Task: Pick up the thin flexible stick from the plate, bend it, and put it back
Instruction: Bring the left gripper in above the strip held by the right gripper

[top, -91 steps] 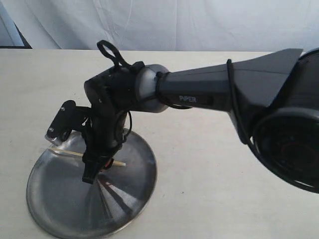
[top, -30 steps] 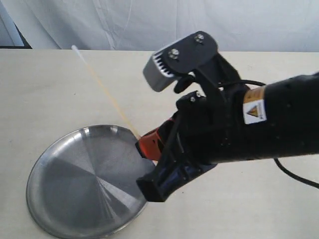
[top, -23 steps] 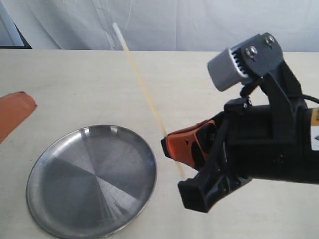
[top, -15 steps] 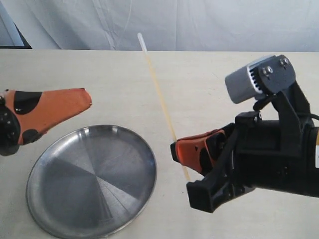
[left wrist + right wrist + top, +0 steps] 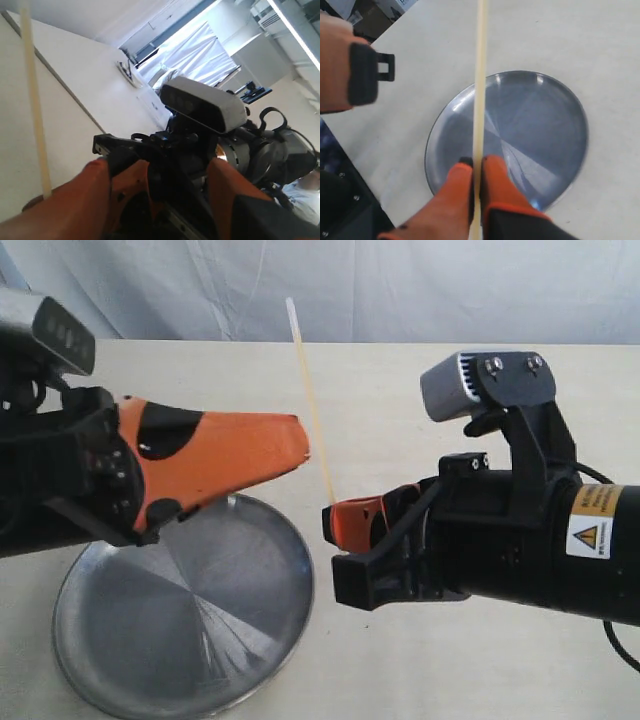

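The thin flexible stick (image 5: pixel 310 400), pale cream and straight, stands nearly upright above the table. My right gripper (image 5: pixel 345 522) is shut on its lower end. In the right wrist view the stick (image 5: pixel 479 85) runs out from between the closed orange fingertips of the right gripper (image 5: pixel 477 167), above the plate (image 5: pixel 540 125). My left gripper (image 5: pixel 292 445) reaches in from the left, its orange tip close beside the stick's middle. In the left wrist view the left gripper (image 5: pixel 157 167) stands about half open and the stick (image 5: pixel 33 100) passes just outside one finger. The steel plate (image 5: pixel 200 640) lies bare below.
The right arm's grey wrist camera (image 5: pixel 485 383) and black body (image 5: pixel 520 550) fill the right side; the same camera (image 5: pixel 205 102) faces the left wrist view. White cloth (image 5: pixel 450 285) hangs behind the beige table (image 5: pixel 400 390).
My left gripper has come in from the left, up to the stick. The right gripper has closed on the stick and lifted it up from the plate.
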Robot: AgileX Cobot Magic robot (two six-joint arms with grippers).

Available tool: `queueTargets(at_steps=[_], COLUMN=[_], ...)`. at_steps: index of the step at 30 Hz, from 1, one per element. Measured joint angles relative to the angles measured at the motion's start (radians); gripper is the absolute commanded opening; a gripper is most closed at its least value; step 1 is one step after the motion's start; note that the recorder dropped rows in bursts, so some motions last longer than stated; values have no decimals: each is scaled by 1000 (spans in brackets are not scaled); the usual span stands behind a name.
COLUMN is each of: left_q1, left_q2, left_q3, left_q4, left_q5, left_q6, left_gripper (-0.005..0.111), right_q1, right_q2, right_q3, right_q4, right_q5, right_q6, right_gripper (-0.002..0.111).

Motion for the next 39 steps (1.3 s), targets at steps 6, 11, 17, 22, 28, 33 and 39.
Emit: queueTargets(at_steps=[6,11,17,22,28,33,39], left_q1=[-111,-121,-121,-121,-121,-121,-121], left_q2=[47,104,149,156,156,156,156], left_q3=[-71,-114,-163,-194,-209,-210,-210], left_q4=[-12,-27,-44,-47,-47,-31,-9], left_q5=[135,167,176,172,150,111,77], left_q6=[62,76,95,129,186,208,210], left_gripper=[56,49,19,16,0,0,0], right_q1=[0,0,0,0,0,0,0], right_q2=[-2,-41,-102,-123,-123,-123,-123], right_q3=[0,0,0,0,0,0,0], right_q4=[10,12,15,17,17,17,49], right_q5=[6,56,77,91,107,107,107], right_q6=[2,2,2,2,2,2,2], right_gripper=[-1,-1,-1,-1,-1,-1,-1])
